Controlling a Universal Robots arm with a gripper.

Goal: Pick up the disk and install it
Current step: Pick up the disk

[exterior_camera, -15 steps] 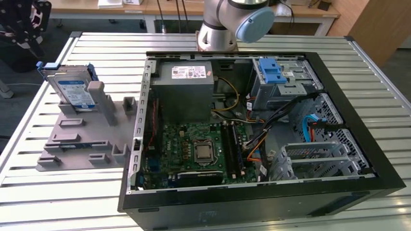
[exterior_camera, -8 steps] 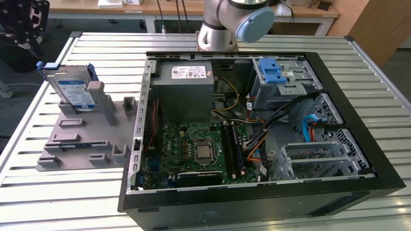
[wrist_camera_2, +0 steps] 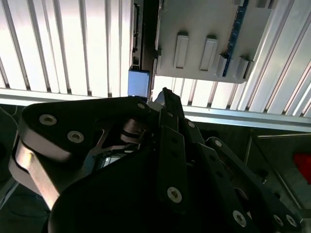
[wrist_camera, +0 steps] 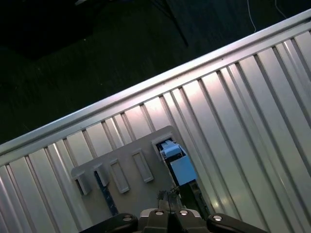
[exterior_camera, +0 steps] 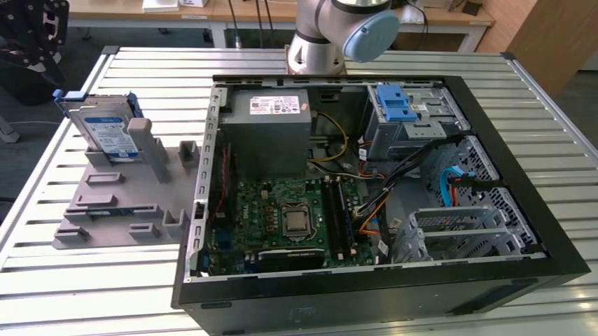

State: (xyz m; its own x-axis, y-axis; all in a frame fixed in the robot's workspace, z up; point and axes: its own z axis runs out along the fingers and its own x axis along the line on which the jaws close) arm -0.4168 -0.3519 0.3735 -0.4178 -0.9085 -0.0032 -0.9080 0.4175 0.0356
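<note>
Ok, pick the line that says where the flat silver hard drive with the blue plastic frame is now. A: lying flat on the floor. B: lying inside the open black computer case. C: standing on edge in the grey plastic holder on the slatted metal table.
C: in the exterior view the hard drive stands on edge in the grey holder on the table, outside the black case.

No print is legible. The disk (exterior_camera: 101,128), at the exterior view's left, carries a white-and-blue label (exterior_camera: 112,140). The grey metal box (exterior_camera: 271,140) in the computer case (exterior_camera: 374,290) carries a white sticker (exterior_camera: 276,105). Both are too small to read.
</note>
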